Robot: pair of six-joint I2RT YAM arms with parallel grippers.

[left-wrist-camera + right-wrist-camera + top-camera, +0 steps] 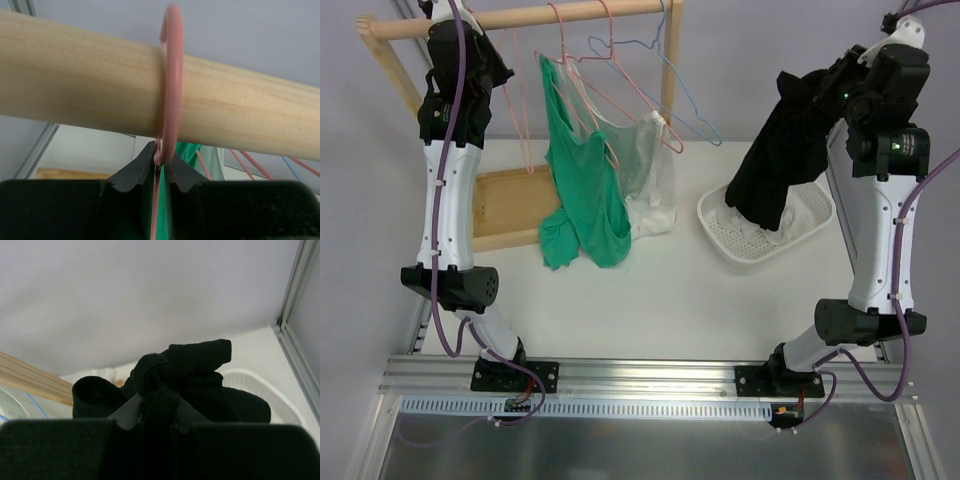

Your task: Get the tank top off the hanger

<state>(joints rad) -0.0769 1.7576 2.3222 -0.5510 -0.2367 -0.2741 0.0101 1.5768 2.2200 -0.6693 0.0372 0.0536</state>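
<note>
My left gripper point(498, 66) is up at the wooden rod point(520, 18) and shut on the neck of a bare pink hanger point(521, 110). In the left wrist view the gripper point(161, 161) pinches the pink hanger point(172, 75) just below the rod point(75, 85), with the hook still over it. My right gripper point(808, 90) is shut on a black tank top point(775, 165) that hangs free above the white basket point(815, 218). In the right wrist view the gripper point(157, 407) holds the bunched black tank top point(195, 365).
A green tank top point(585, 185) and a pale one point(650, 170) hang on pink hangers from the rod. An empty blue hanger point(685, 95) hangs to their right. The rack's wooden base point(505, 205) lies at the left. The basket point(257, 385) holds white cloth.
</note>
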